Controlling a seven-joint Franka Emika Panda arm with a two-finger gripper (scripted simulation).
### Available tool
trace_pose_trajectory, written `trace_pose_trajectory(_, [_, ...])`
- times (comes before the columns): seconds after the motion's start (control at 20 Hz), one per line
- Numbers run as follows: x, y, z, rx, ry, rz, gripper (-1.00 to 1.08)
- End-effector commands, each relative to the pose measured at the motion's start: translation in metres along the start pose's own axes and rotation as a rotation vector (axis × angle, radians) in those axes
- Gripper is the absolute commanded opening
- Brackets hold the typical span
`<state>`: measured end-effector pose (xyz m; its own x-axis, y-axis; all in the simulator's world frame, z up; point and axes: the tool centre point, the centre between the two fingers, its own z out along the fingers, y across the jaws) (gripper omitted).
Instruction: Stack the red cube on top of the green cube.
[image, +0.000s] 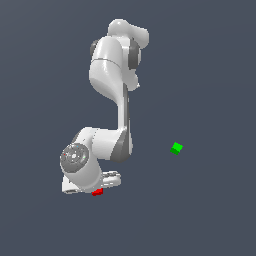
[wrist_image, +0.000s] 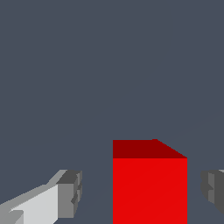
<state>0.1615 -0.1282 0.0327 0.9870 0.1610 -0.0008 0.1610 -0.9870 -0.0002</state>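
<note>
The red cube (image: 97, 192) lies on the dark floor, partly hidden under the white hand in the exterior view. My gripper (image: 100, 187) is lowered over it. In the wrist view the red cube (wrist_image: 149, 183) stands between the two grey fingertips (wrist_image: 70, 194), with a gap on each side, so the gripper (wrist_image: 142, 192) is open around it and not touching. The green cube (image: 176, 148) sits alone on the floor, well off toward the exterior view's right and a little farther back. It does not show in the wrist view.
The white arm (image: 112, 75) rises above the gripper from its base at the back. Plain dark grey floor (image: 200, 210) surrounds both cubes.
</note>
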Motion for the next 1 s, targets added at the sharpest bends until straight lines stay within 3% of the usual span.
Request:
trace_pose_trajectory(0.0, [0.0004, 0.0004, 0.0084, 0.000, 0.001, 0.000, 1.00])
trace_pose_trajectory(0.3, [0.0015, 0.0004, 0.0127, 0.000, 0.001, -0.001, 1.00])
trace_pose_trajectory(0.35, [0.0015, 0.0004, 0.0127, 0.000, 0.001, -0.001, -1.00])
trace_pose_trajectory(0.95, [0.0013, 0.0002, 0.0118, 0.000, 0.001, -0.001, -1.00])
